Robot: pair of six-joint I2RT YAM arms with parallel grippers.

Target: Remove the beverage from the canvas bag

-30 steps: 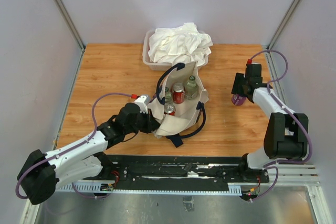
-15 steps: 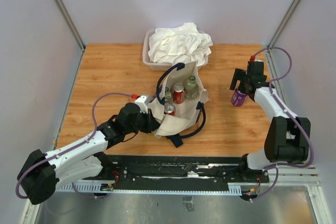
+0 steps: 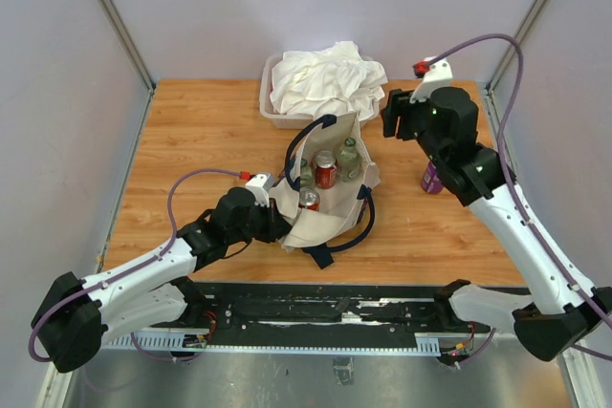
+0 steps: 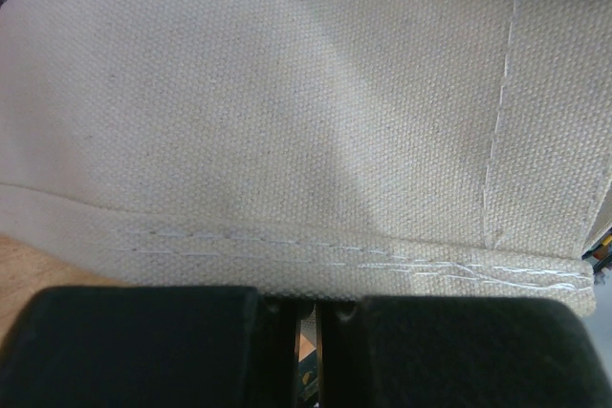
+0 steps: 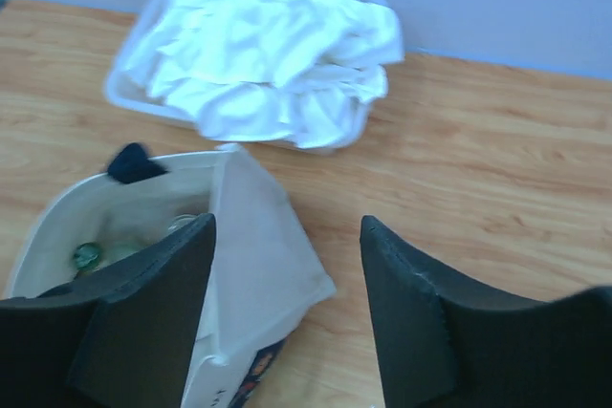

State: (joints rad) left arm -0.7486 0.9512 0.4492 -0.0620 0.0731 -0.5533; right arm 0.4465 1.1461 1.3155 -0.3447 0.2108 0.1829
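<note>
The beige canvas bag with navy handles lies open mid-table. Beverages stand inside it: a red can, a green glass bottle, a second bottle and another can. A purple can stands upright on the table to the bag's right. My left gripper is shut on the bag's left rim; in the left wrist view the stitched hem sits pinched at my left gripper. My right gripper hangs raised above the table, open and empty. The right wrist view shows my right gripper over the bag's edge.
A translucent tub heaped with white cloth stands behind the bag, also seen as the white cloth in the right wrist view. Walls enclose the table on the left, back and right. Bare wood lies left of the bag.
My right gripper opened, left the purple can standing on the table, then rose and swung left toward the bag and tub. The left arm and bag have not moved.
</note>
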